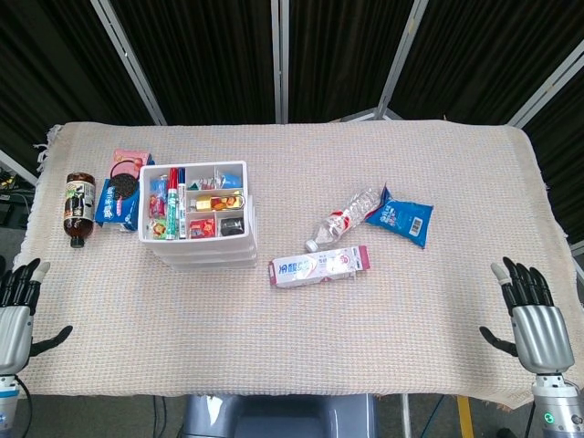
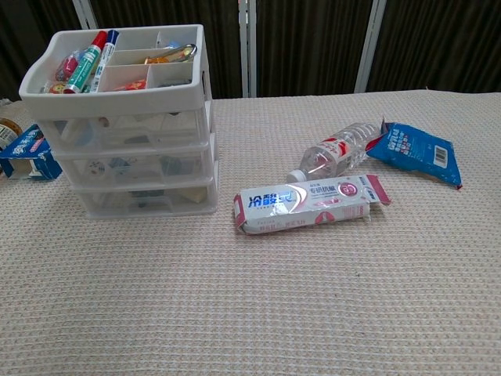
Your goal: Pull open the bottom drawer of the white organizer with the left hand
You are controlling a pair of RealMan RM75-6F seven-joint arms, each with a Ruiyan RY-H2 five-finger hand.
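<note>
The white organizer (image 1: 199, 228) (image 2: 125, 117) stands at the table's left, with an open top tray of markers and small items over three closed drawers. Its bottom drawer (image 2: 147, 200) (image 1: 205, 262) is pushed in flush. My left hand (image 1: 16, 310) hovers at the table's near-left corner, fingers spread, holding nothing, well away from the organizer. Over at the near-right corner my right hand (image 1: 527, 315) is likewise spread and empty. Neither hand shows in the chest view.
A toothpaste box (image 1: 319, 265) (image 2: 309, 204), a plastic bottle (image 1: 345, 217) (image 2: 337, 153) and a blue snack bag (image 1: 401, 216) (image 2: 415, 150) lie right of the organizer. A brown bottle (image 1: 78, 207), cookie pack (image 1: 119, 201) and pink pack (image 1: 128, 161) lie to its left.
</note>
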